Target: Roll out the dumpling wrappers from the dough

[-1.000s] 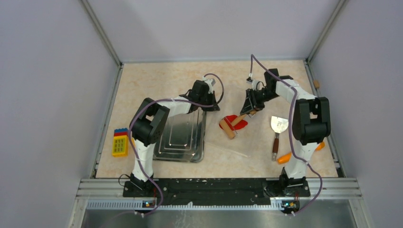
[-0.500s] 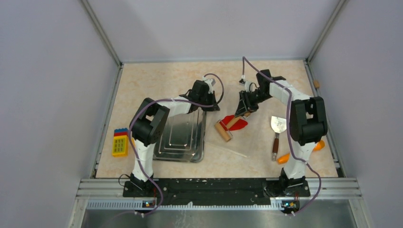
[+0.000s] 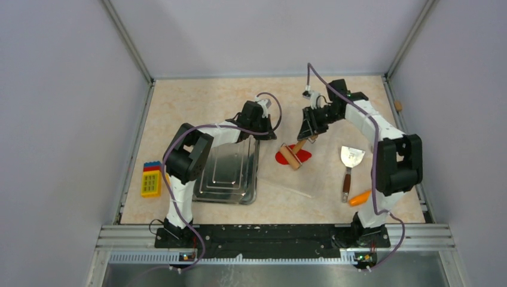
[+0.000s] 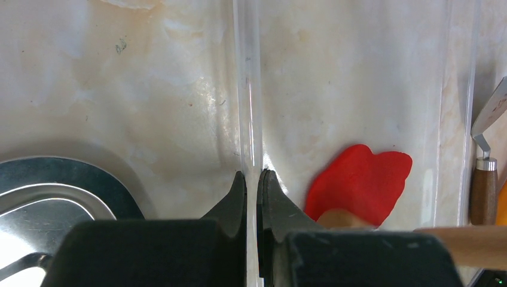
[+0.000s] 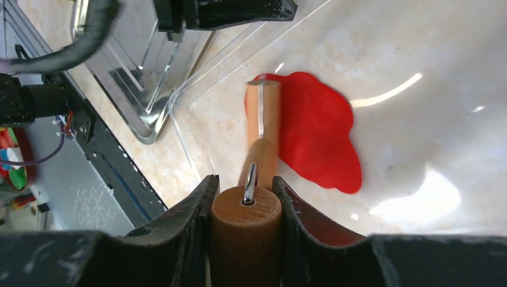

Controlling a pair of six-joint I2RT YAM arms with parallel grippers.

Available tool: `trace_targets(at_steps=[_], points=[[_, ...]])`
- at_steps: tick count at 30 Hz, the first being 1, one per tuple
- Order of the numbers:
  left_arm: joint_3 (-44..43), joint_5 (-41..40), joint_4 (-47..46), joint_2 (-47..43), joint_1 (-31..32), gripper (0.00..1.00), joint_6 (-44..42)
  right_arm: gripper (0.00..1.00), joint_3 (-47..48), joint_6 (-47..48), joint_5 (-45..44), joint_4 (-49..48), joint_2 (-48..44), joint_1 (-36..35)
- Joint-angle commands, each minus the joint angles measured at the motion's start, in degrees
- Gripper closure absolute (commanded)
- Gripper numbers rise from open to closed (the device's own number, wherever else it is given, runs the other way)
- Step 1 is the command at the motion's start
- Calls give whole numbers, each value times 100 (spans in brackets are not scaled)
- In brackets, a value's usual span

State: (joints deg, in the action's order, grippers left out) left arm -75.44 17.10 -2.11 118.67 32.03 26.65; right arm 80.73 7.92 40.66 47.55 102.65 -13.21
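**Mia:** While the rolling pin hovers above the dough, what step is this?

**Ben:** It looks like the rolling step. The right gripper squeezes the wooden handle between its two fingers. Seen from the top, the handle points to one o'clock from the roller.

**Mia:** Where is the dough?

**Ben:** It lies on the clear sheet, near the middle of the table. It is a flat red blob with a bumpy edge. The roller hovers above it. I see no neat round wrappers yet.

**Mia:** What does the left gripper do?

**Ben:** Its fingers are pinched tight on the edge of the clear sheet. I think that stops the sheet from sliding.

**Mia:** What comes next?

**Ben:** I think the pin needs a steady push across the dough toward three o'clock. The press should be even, so the dough gets thin all over.

**Mia:** Is anything in the metal tray?

**Ben:** No dough is in it. The tray sits at nine o'clock from the dough. A scraper lies at three o'clock and a toy carrot at four o'clock.
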Motion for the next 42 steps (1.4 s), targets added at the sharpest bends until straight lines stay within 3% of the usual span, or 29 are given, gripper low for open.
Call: trace_targets(at_steps=[1,6,10,12,16,20,29,42], points=[[76,-238,535,335,34,100,-362,100,5,-245,-30,-230,-1005,416],[69,-62,549,366,30,100,-345,100,-806,-1917,-241,-1423,-1834,1284],[45,-5,562,393,18,100,-362,100,-880,-2477,332,-1418,-1359,1580],[33,7,565,409,23,100,-363,100,-1205,-3115,563,-1965,-1267,1710],[6,47,603,416,16,100,-371,100,-1305,-3428,913,-2301,-1035,1751],[-48,40,622,466,5,100,-306,100,-1383,-3431,673,-2232,-853,1752],[-58,-75,657,463,-32,100,-6,100,-1601,-2518,-1427,-1242,-446,1604],[-33,-25,589,437,-151,100,182,100,-1714,-2331,-2011,-1210,47,801]])
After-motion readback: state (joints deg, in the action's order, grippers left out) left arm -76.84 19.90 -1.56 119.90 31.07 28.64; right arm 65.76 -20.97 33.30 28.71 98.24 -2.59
